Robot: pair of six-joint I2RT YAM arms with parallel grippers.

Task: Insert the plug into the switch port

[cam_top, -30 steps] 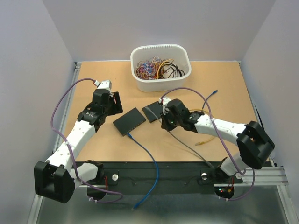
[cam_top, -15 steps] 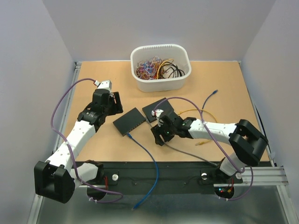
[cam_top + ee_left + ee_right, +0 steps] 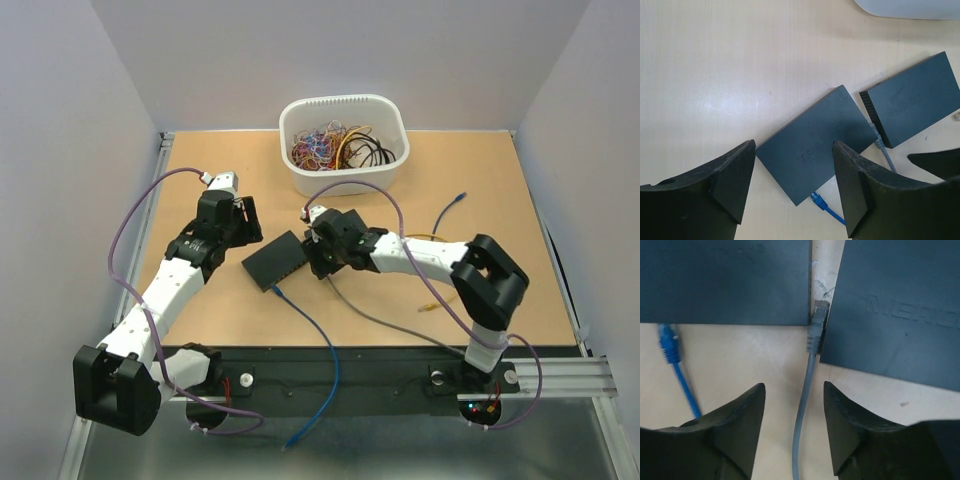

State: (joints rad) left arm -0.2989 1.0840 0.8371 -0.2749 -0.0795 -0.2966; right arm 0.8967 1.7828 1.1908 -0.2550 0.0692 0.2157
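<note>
My right tool [image 3: 793,390] hangs open over the grey plug [image 3: 817,315] — unseated, I judge — next I grip it and aim for the switch [image 3: 900,310] port.

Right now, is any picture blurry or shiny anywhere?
Left wrist view: a pale glare patch on the table, the black fingers soft-edged up close. Right wrist view: fingers blurred, the grey plug fairly sharp. Top view: even light, soft shadows only.

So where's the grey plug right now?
In the right wrist view, the grey plug lies in the gap between one dark switch and the other dark switch, just ahead of the right fingers.
</note>
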